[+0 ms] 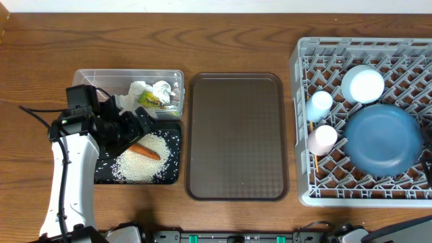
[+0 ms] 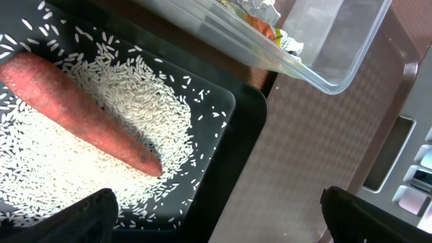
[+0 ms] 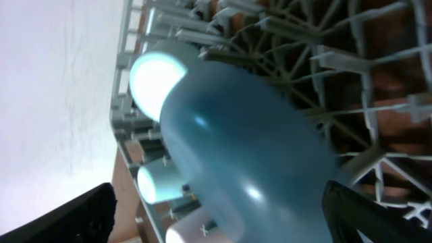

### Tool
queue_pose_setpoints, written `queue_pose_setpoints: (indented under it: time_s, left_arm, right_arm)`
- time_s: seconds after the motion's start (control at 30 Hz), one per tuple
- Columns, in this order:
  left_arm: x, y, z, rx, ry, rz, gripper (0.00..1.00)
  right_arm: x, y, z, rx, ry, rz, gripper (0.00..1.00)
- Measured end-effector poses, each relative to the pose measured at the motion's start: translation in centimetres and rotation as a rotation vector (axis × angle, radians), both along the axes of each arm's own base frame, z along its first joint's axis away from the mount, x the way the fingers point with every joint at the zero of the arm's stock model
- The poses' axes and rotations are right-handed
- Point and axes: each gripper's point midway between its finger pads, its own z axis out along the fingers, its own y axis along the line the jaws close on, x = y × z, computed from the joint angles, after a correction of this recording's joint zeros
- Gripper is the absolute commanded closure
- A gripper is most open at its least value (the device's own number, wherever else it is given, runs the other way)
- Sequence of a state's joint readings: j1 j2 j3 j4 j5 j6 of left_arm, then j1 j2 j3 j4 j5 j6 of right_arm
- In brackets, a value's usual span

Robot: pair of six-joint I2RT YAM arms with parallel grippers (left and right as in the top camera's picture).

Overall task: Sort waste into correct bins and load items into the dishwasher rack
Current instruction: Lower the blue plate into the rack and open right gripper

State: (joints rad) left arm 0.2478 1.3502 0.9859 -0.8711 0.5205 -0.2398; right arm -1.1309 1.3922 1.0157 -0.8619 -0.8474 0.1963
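In rack (image 1: 364,197), right side: blue plate (image 1: 381,138) propped among pegs, white bowl (image 1: 362,84) just far of it, light blue cup (image 1: 320,102) and pink cup (image 1: 322,138) along left wall. Thin stick beside pink cup, prob. chopsticks (image 1: 315,160); too fine to confirm both.

In clear tub (image 1: 88,75), far left: paper wads (image 1: 145,89) plus yellow-green wrapper (image 1: 150,100). In black bin (image 1: 172,172), just near of tub: rice (image 1: 142,165) w/ carrot (image 1: 144,151) lying on top. Brown tray (image 1: 236,135) between bins and rack.

R gripper (image 3: 223,219) close up to plate, fingers spread wide, pinching nothing. L gripper (image 2: 219,216) well above black bin, carrot below, fingers also spread wide, holding nothing.

Judged nearly done: waste binned, dishes racked. Step in hand looks like getting both arms clear.

To do it well:
- Back R gripper out along own axis, fingers kept wide, no sideways swing; one nudge prob. enough to tip plate off pegs.
- Check plate rim seated between pegs before leaving.
- Lift L gripper straight up before any move right, to avoid catching bin wall or tub edge and scattering rice.
- Go slow near carrot; round, likely to roll if brushed.
- Last, scan table (image 1: 40,40) round bins for stray grains.
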Motion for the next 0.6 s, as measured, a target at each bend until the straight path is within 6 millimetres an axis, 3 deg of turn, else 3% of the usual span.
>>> queue_pose_setpoints:
  time_s: [0.33, 0.47, 0.6]
  left_arm:
    - [0.0, 0.0, 0.0, 0.0, 0.0, 0.0, 0.01]
    - [0.0, 0.0, 0.0, 0.0, 0.0, 0.0, 0.01]
    - [0.0, 0.0, 0.0, 0.0, 0.0, 0.0, 0.01]
  right_arm:
    - [0.6, -0.3, -0.1, -0.002, 0.016, -0.023, 0.01]
    - [2.3, 1.9, 0.1, -0.013, 0.006, 0.074, 0.01]
    - [4.6, 5.6, 0.4, -0.034, -0.024, 0.237, 0.01]
